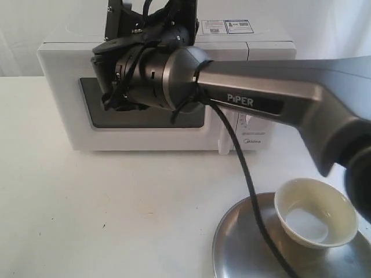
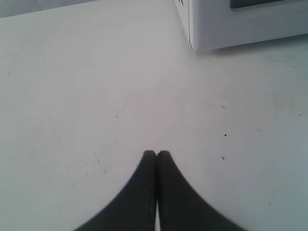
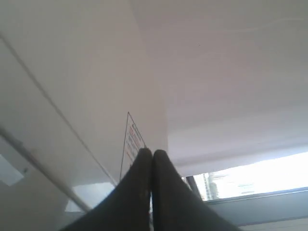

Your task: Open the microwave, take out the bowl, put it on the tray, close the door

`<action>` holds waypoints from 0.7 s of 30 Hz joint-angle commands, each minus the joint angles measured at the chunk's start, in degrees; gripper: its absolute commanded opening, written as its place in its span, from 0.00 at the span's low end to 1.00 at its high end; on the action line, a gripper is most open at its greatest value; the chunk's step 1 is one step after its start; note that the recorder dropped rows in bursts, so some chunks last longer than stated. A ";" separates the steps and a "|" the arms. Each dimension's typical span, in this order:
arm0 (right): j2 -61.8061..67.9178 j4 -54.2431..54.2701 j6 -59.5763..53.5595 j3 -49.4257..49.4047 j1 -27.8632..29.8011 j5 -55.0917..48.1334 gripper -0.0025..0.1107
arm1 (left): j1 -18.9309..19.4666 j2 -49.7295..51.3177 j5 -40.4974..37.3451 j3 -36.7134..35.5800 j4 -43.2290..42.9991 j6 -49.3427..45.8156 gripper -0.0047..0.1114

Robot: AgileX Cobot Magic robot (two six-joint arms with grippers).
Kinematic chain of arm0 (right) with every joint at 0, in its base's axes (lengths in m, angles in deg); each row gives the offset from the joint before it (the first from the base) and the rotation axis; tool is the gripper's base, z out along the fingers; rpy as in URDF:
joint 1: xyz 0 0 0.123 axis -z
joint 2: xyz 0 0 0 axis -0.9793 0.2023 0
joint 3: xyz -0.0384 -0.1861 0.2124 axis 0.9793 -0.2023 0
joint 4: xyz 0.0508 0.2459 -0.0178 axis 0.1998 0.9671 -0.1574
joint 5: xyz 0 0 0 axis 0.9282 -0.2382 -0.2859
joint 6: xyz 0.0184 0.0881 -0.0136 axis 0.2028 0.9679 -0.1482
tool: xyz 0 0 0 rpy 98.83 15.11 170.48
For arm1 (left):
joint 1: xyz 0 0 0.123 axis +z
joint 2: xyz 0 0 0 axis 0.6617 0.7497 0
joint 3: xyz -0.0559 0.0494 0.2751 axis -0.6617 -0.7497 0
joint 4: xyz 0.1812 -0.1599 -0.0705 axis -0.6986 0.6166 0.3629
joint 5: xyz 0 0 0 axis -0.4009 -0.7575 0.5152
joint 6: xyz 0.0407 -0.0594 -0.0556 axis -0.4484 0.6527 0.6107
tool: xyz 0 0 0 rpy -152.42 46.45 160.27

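Note:
The white microwave (image 1: 266, 52) stands at the back of the table with its door (image 1: 66, 110) shut; the dark window (image 1: 95, 116) is partly covered by my right arm. Only the foot of the white bar handle (image 1: 223, 145) shows. The cream bowl (image 1: 316, 217) sits upright on the steel tray (image 1: 243, 243) at the front right. My right gripper (image 1: 124, 11) is raised in front of the microwave's upper left, fingers shut and empty (image 3: 152, 153). My left gripper (image 2: 156, 154) hangs shut and empty over bare table, short of the microwave's lower corner (image 2: 240, 24).
The grey right arm (image 1: 278, 87) spans the microwave's front from the right edge. Its black cable (image 1: 249, 185) hangs down across the tray's left part. A sticker (image 3: 132, 142) on a white surface shows past the right fingertips. White table (image 1: 116, 214) fills the front left.

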 commanded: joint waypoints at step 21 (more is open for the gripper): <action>-46.43 22.90 37.49 -56.95 -20.82 -0.49 0.02 | -0.25 -0.12 0.02 0.14 0.40 0.22 0.04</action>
